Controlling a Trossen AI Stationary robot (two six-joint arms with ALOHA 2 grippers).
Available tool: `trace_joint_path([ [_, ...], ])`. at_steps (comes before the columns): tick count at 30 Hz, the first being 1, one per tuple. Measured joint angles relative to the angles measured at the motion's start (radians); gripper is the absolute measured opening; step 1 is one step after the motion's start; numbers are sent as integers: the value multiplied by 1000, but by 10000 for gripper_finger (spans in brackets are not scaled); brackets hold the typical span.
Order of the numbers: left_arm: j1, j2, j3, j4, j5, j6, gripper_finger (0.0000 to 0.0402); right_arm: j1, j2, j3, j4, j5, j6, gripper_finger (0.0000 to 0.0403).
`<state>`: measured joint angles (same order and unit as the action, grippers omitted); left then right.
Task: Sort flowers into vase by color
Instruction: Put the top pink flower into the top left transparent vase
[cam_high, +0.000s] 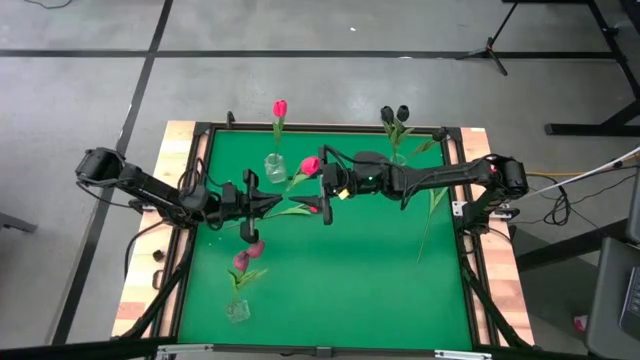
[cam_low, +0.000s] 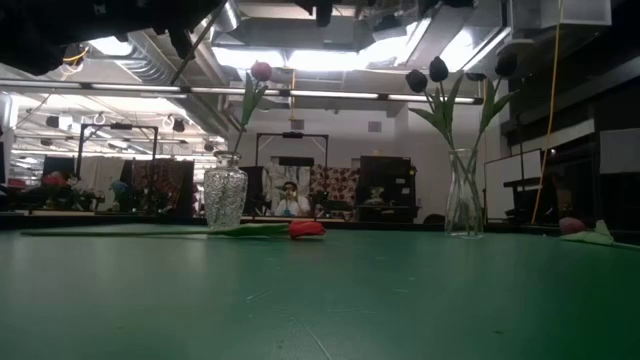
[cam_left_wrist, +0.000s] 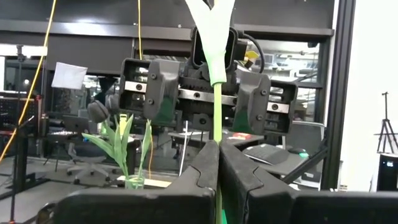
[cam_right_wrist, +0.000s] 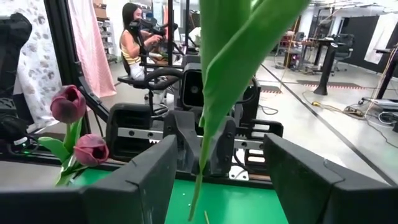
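Now | left tool (cam_left_wrist: 217, 163) pinches tulip (cam_high: 311, 166) stem | right tool (cam_right_wrist: 214, 180) wide | light, floppy: grip stem, not head

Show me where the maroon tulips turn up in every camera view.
High view: the maroon tulips are at the lower left of the green mat, on the left arm's side.
Low view: not in it.
Left wrist view: not in it.
Right wrist view: two heads near the picture's left edge.
Shared landmark: the left gripper, shut on a green stem, shows in the high view and, facing the camera, in the right wrist view.
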<state>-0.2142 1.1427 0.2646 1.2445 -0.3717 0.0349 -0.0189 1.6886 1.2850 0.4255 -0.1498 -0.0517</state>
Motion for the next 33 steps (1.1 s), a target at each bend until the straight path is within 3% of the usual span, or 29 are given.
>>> trace_joint_path([
  [17,0,0,1,-34,-4,-24,0,19,50,9,52,0,22,239],
  [33,0,0,2,-55,-2,-25,0,19,84,79,-73,0,23,239],
])
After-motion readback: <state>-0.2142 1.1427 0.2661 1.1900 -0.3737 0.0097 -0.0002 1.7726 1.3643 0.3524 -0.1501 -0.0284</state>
